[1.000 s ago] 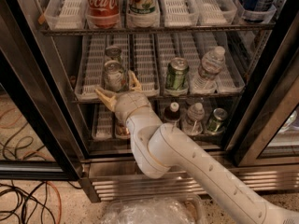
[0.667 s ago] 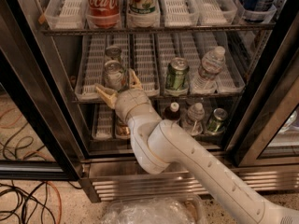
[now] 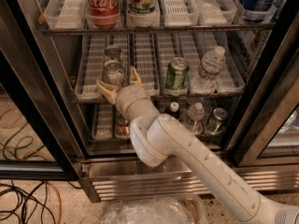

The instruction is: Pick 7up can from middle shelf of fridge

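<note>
Two fingers of the gripper spread wide, flanking the silver can at the front left of the middle shelf. Barely any shift against a second ago: nudged a touch up and inward toward the can, same open stance, no closure yet. Silver can upright in its white lane, unmoved, silver lid showing, with a second can right behind it in the same lane. Contact between fingers and can: cannot tell; close either way. Further right on the same shelf, green can and water bottle, well apart from the gripper, untouched. Arm reaching up from below right into the fridge. Reads as the tail end of the approach: likely next, a little more reach, then a squeeze. Watch for shoving the can back into its neighbour.
</note>
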Controlling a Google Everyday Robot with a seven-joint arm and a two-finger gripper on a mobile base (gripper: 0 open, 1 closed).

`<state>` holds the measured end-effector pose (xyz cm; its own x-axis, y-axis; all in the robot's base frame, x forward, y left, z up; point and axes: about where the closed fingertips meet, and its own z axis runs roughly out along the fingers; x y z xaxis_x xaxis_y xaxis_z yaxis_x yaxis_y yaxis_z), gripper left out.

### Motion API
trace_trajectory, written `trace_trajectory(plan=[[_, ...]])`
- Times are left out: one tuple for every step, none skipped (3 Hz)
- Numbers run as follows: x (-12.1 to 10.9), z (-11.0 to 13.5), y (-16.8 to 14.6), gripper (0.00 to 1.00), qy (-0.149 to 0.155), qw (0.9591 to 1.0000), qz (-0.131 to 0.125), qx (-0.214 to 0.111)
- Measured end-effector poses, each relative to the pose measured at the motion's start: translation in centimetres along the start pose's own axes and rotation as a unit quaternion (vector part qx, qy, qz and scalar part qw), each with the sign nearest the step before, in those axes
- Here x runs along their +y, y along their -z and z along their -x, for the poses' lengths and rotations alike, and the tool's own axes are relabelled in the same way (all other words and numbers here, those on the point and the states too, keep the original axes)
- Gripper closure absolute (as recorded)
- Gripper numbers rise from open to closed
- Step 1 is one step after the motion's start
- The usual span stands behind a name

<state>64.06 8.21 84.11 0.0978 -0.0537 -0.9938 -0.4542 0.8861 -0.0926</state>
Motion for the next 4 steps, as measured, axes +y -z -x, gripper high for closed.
trace_trajectory(plan=[[-0.54, -0.10, -0.71, 0.24, -0.002, 1.0000, -0.007, 0.001], [-0.89, -0.18, -1.25, 0.24, -0.002, 0.9999, -0.012, 0.002], [-0.95, -0.31, -1.52, 0.43, -0.005, 0.9998, -0.017, 0.001], [-0.95, -0.31, -1.52, 0.66, -0.005, 0.9998, -0.017, 0.001]])
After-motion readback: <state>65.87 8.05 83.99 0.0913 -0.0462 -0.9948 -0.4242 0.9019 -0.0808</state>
